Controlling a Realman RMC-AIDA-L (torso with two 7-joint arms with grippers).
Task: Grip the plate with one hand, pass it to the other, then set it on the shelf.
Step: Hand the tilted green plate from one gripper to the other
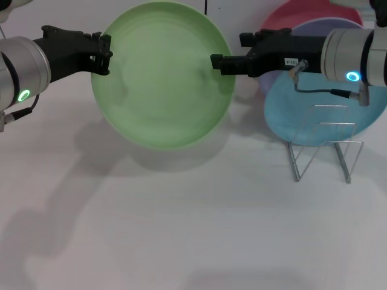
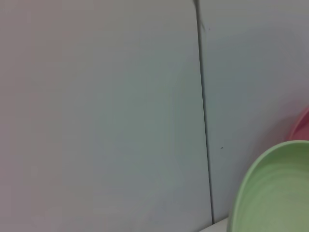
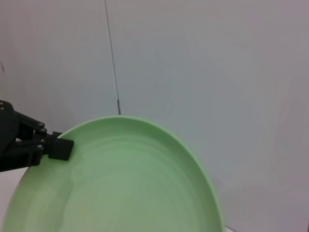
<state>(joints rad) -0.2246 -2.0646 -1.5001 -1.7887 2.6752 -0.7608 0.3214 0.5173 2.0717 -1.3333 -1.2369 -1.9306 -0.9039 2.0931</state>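
The light green plate (image 1: 162, 75) hangs in the air above the table's far middle, tilted with its face toward me. My left gripper (image 1: 104, 55) is shut on its left rim; one black pad (image 3: 60, 148) lies on the plate's (image 3: 130, 188) inner face. From the other side my right gripper (image 1: 221, 63) is shut on the right rim, with one finger over the face and the other hidden behind. A slice of the plate (image 2: 275, 193) shows in the left wrist view. The shelf (image 1: 326, 145), a silver wire rack, stands on the table at the right, below the right arm.
Behind the shelf lies a light blue plate (image 1: 290, 118), with a lavender plate (image 1: 323, 27) and a pink one (image 1: 284, 18) farther back. A grey wall with a vertical seam (image 2: 203, 121) rises behind the table.
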